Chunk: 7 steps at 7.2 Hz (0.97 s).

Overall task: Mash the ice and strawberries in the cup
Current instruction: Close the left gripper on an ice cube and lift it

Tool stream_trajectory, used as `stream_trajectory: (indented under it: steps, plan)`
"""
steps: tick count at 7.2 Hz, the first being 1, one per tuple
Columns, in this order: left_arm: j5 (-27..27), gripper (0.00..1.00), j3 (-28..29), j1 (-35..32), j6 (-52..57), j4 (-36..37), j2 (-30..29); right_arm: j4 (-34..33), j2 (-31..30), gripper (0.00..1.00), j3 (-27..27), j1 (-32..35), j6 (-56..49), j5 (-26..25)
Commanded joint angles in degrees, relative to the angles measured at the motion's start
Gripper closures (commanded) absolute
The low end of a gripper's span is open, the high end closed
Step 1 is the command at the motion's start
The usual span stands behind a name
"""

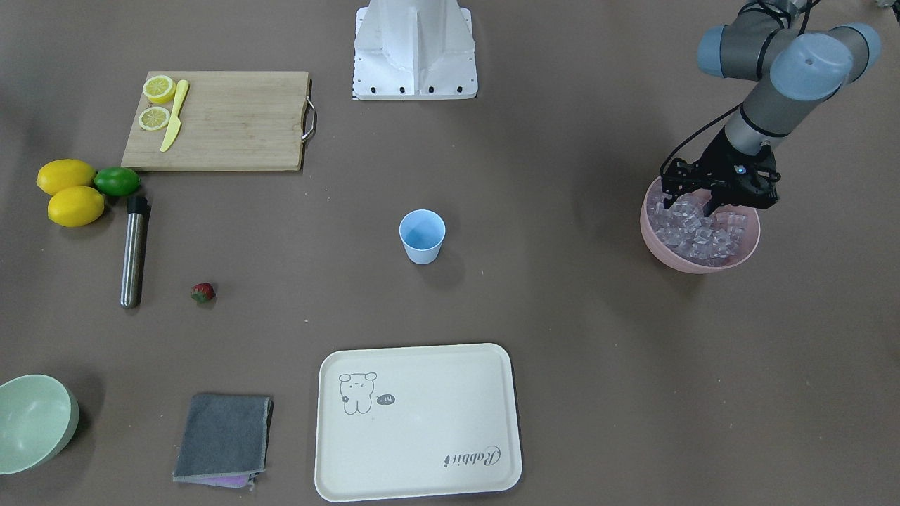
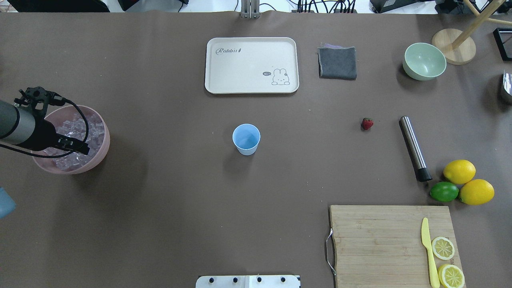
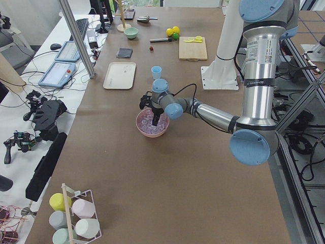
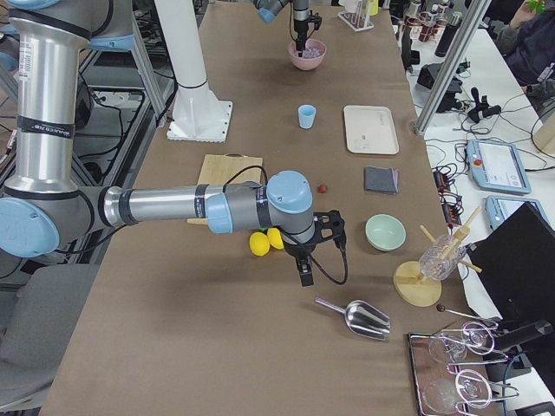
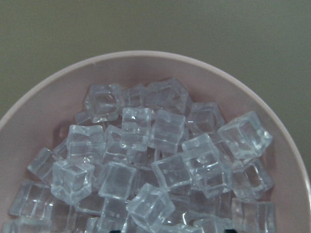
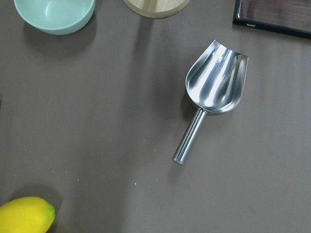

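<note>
Clear ice heaps in a pink bowl; the empty blue cup stands upright, strawberry apart.

I'm reading just one clear word out here: "Rabbit", in looping dark script, sitting near one corner of the cream tray. At the opposite corner, beside the bunny drawing, a small dark speech bubble is showing what looks like "hi".
</note>
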Motion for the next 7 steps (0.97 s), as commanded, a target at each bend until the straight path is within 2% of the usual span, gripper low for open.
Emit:
stream_trajectory:
  steps: [1, 3, 4, 6, 7]
  plan:
    - [0.0, 0.29, 0.0, 0.1, 0.0, 0.0, 0.1, 0.1, 0.0, 0.00, 0.0, 0.0, 0.0, 0.0]
    - [0.0, 0.58, -0.1, 0.1, 0.0, 0.0, 0.1, 0.0, 0.0, 0.00, 0.0, 0.0, 0.0, 0.0]
    - [0.0, 0.63, -0.2, 0.1, 0.0, 0.0, 0.1, 0.0, 0.0, 0.00, 0.0, 0.0, 0.0, 0.0]
    - [-0.2, 0.91, -0.7, -0.2, 0.0, 0.0, 0.2, 0.0, 0.0, 0.00, 0.0, 0.0, 0.0, 0.0]
    - [-0.4, 1.00, -0.8, -0.6, 0.0, 0.0, 0.2, 0.1, 0.0, 0.00, 0.0, 0.0, 0.0, 0.0]
